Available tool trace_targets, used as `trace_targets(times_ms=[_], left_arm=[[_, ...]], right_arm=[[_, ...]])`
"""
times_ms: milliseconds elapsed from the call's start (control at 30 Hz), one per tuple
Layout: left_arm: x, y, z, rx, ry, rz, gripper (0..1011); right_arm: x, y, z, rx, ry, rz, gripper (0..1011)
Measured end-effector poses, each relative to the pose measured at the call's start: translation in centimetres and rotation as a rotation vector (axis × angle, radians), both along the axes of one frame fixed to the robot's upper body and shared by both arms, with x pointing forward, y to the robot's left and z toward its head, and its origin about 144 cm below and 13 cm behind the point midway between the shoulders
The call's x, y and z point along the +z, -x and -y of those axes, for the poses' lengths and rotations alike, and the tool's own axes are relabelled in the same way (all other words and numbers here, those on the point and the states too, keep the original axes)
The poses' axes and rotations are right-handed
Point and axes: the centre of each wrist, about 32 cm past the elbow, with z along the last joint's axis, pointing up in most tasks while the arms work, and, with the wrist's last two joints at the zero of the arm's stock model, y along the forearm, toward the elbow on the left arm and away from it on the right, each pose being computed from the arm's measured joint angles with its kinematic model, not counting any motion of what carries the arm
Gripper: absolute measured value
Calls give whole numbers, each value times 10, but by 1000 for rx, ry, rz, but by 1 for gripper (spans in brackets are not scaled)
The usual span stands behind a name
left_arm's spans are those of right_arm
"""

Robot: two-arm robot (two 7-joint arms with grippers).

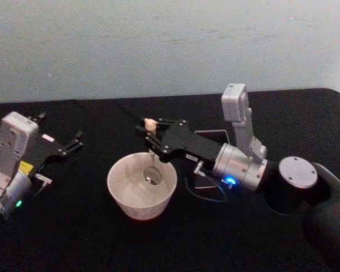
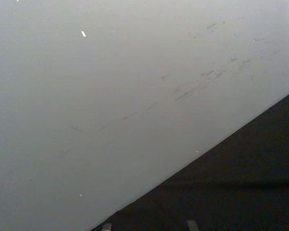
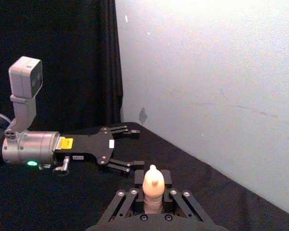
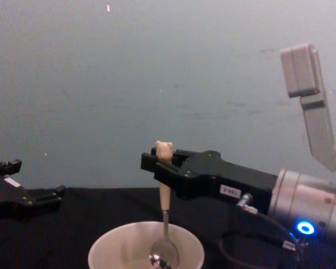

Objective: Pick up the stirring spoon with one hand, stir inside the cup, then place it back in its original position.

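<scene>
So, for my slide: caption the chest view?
Right tool holds the stirring spoon upright, bowl inside the cup; left tool parked open.

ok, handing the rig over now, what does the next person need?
Right gripper: shut on the stirring spoon, held upright by its handle, bowl down inside the cup.
Left gripper: open, parked above the table at the left.
Done: spoon picked up, in the cup.
Left: how far the stirring has got can't be told; finish it, then return the spoon to the dark holder behind the right arm.
</scene>
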Motion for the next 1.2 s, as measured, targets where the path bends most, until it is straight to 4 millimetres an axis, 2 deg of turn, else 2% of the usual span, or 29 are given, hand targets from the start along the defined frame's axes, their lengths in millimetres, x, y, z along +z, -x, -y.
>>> trace_targets(times_ms=[333, 667, 1200], left_arm=[[0, 0, 0, 0, 0, 0, 1001], [0, 0, 0, 0, 0, 0, 1001], [0, 0, 0, 0, 0, 0, 1001]], right_arm=[[-2, 14, 7, 21, -3, -10, 208], [-5, 26, -4, 84, -4, -23, 208], [-7, 14, -28, 104, -11, -39, 208]])
